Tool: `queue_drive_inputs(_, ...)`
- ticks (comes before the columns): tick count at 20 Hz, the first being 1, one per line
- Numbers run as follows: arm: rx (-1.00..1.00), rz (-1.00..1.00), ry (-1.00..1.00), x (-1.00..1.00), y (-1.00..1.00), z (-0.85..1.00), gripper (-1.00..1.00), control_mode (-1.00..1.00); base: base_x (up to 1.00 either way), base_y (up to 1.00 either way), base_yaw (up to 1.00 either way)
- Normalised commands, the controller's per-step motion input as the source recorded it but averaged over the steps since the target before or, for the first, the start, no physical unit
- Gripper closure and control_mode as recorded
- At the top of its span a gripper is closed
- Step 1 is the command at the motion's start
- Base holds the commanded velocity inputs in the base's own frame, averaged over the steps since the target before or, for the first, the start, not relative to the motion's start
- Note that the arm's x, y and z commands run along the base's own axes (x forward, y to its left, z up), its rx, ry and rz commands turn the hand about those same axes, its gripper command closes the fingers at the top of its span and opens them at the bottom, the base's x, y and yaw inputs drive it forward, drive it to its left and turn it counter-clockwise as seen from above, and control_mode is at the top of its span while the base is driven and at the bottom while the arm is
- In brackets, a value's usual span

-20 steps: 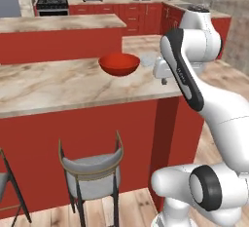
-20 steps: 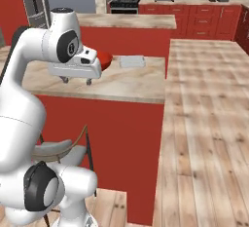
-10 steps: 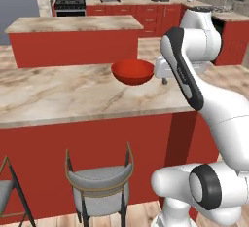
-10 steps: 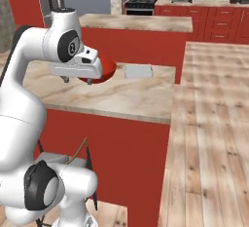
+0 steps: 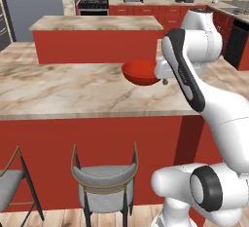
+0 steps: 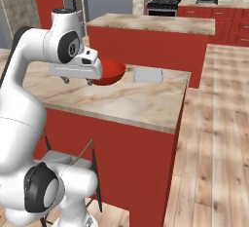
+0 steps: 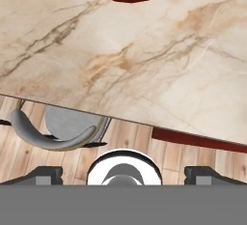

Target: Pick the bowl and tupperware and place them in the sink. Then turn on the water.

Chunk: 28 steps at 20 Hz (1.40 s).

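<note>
Nothing's done yet: bowl [image 6: 109, 71] and tupperware [image 6: 148, 74] sit near the counter's [image 6: 126, 102] far edge, gripper [image 6: 77, 81] wide open, empty.

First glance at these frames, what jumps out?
The glossy red bowl sits on the marble counter, with the flat grey container just beside it toward the counter's far end. The white arm's tool hangs open above the counter, close to the bowl and gripping nothing. A grey stool stands below the counter's front edge.
</note>
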Motion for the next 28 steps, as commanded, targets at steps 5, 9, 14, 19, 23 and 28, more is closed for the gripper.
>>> queue_drive_inputs(5, 0.0, 0.0, 0.0, 0.0, 0.0, 0.0, -1.0, -1.0, 0.0, 0.0, 0.0)
queue_drive_inputs(9, 0.0, 0.0, 0.0, 0.08, 0.0, 0.0, -1.0, -1.0, 0.0, 0.0, 0.0)
queue_drive_inputs(14, 0.0, -0.03, 0.03, 0.62, 0.03, 0.0, -1.0, -1.0, 0.0, 0.0, 0.0)
queue_drive_inputs(19, 0.0, -0.04, 0.06, 0.99, 0.0, 0.0, -1.0, -1.0, 0.0, 0.0, 0.0)
queue_drive_inputs(23, 0.0, -0.15, 0.09, 0.88, -0.03, 0.0, -1.0, -1.0, 0.0, 0.0, 0.0)
queue_drive_inputs(28, 0.0, -0.25, 0.11, 0.55, -0.12, -0.04, -1.0, -1.0, 0.0, 0.0, 0.0)
